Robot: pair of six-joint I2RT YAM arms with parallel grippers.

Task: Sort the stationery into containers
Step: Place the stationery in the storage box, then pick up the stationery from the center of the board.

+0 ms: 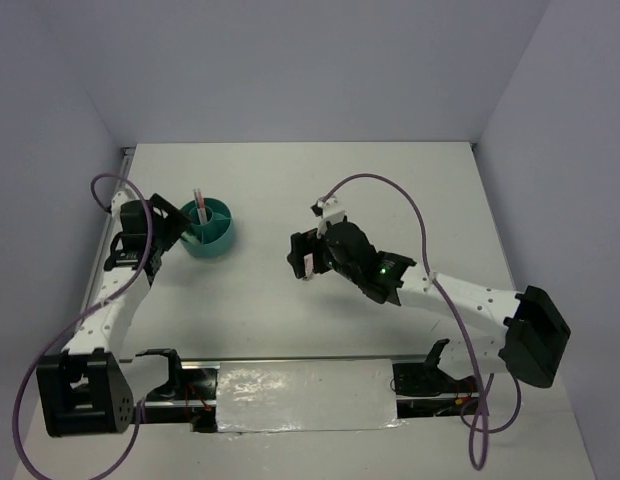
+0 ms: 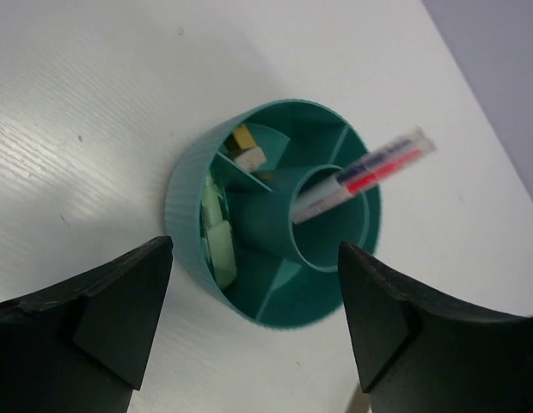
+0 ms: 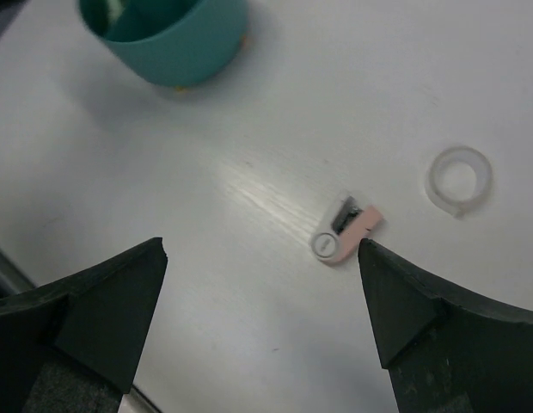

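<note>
Two items lie unsorted on the table (image 3: 163, 172) — pink mini stapler and tape ring (image 3: 460, 179) — under our right gripper (image 3: 262, 258), wide open, empty. In the cup (image 2: 185, 198) sit pen (image 2: 370, 172), mint erasers (image 2: 217, 241) and blocks (image 2: 247, 151); our left gripper (image 2: 255, 249) gapes empty by it.

Organiser cup (image 2: 182, 215): teal plastic, finely ribbed outer wall, smooth semi-matt inside; pen (image 2: 374, 170) in its central ring: clear glossy plastic barrel. Stapler (image 3: 352, 231): matt pink, grey plastic arm; tape ring (image 3: 459, 179), at its 2 o'clock: translucent, frosted. Table (image 2: 77, 103): white, faintly grained, slight sheen; right gripper fingers (image 3: 103, 310): matt black plastic.
</note>
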